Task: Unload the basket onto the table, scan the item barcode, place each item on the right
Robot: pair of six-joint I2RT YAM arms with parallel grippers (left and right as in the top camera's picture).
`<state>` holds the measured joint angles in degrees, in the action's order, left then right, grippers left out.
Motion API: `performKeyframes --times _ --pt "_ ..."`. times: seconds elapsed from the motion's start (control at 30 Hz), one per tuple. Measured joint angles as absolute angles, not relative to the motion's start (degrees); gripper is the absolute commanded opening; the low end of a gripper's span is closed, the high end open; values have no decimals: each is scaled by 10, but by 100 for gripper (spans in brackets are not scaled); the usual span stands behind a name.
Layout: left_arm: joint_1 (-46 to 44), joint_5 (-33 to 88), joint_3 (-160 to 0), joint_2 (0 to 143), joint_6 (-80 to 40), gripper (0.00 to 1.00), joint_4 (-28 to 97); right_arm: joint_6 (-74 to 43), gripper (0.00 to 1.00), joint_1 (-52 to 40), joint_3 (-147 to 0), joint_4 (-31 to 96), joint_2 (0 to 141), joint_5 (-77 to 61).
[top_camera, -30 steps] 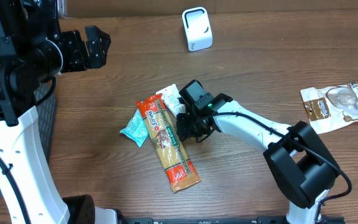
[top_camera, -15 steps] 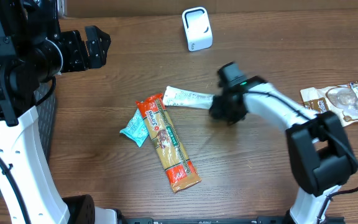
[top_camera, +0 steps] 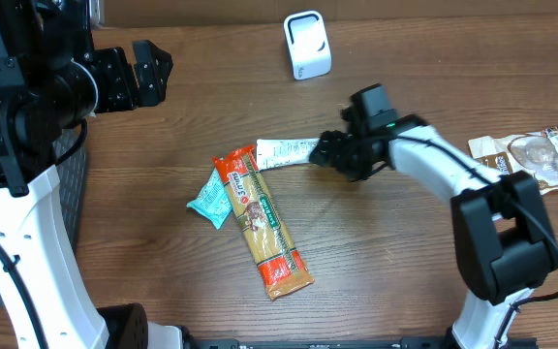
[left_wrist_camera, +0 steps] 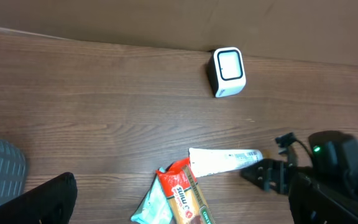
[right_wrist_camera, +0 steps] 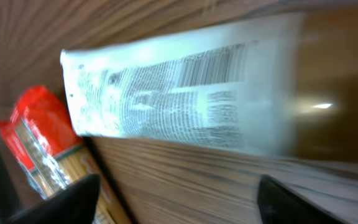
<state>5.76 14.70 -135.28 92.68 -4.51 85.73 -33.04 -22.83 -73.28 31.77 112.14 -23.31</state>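
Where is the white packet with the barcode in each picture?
Overhead: the white packet lies in the middle of the table.
Left wrist: lower middle.
Right wrist: across the top, barcode showing.
Shared landmark: the red pasta pack by its left end.

Open tabletop [top_camera: 211,97] between scanner [top_camera: 307,45] and tube [top_camera: 287,151] (pasta packet [top_camera: 263,225] just beside)

Overhead looks straight down on the table [top_camera: 182,126]; left wrist far back, right wrist tight on the white tube [right_wrist_camera: 179,93] all share.
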Motion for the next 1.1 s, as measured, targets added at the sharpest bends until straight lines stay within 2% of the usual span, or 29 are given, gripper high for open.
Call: performKeyframes --times 0.07,0.23,0.5,0.53,0.6,0.67,0.87,0.93,1.1 --pt "58 147 -1353 927 -45 100 857 -394 89 -255 -733 302 1121 -200" --pt "58 147 -1353 927 -45 99 857 -517 78 -305 -731 242 1121 -92" --pt "58 147 -1353 927 -45 99 858 -586 69 -328 -731 185 1149 0" --pt "58 147 -1353 927 -45 100 857 -589 63 -328 -731 185 1160 5" --pt "58 147 -1353 927 -45 99 857 -594 45 -328 -735 183 1165 9" --pt "58 147 -1353 927 -45 99 857 -595 39 -328 -735 189 1169 8" --pt "58 147 -1353 927 -45 100 857 -510 39 -327 -736 190 1169 2" --pt "58 147 -1353 927 -45 100 858 -462 46 -317 -737 193 1169 -22" --pt "58 147 -1353 927 -45 99 857 -304 53 -268 -755 267 1169 -132"
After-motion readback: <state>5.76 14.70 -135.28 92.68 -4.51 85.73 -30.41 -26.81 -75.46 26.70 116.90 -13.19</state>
